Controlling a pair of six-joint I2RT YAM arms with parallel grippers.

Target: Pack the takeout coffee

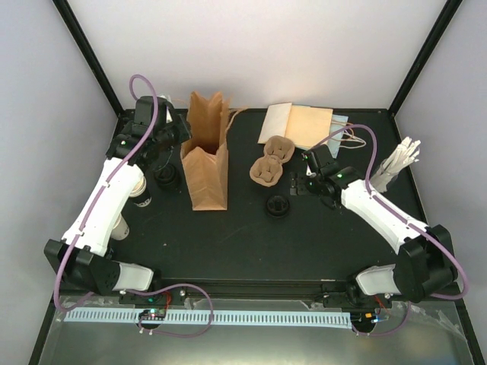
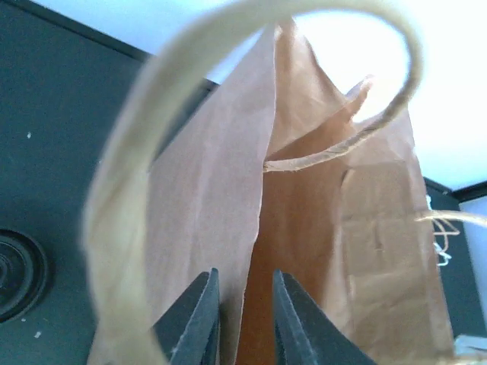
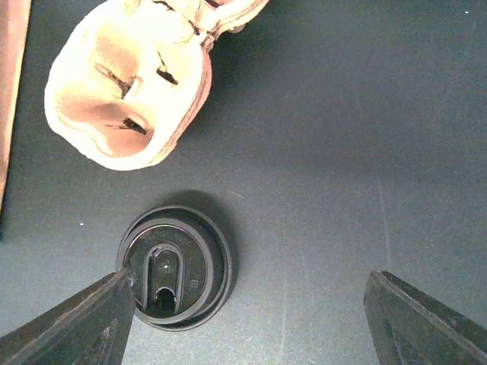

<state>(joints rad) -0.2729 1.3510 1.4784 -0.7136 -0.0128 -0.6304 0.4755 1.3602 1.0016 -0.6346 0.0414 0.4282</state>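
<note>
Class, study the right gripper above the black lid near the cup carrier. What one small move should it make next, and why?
Probably slide the right gripper sideways toward the black lid before lowering. Its jaws stand wide open, yet the lid sits off-centre in the wrist view, close by one fingertip, with a wide gap to the other. Closing now would likely shove the lid rather than grip it.

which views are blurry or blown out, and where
left wrist: the bag handle loops close to the lens and is soft, and the backdrop above the paper bag is blown out white; right wrist: the black lid is sharp with a soft shadow round it; top external: evenly lit, no glare
</note>
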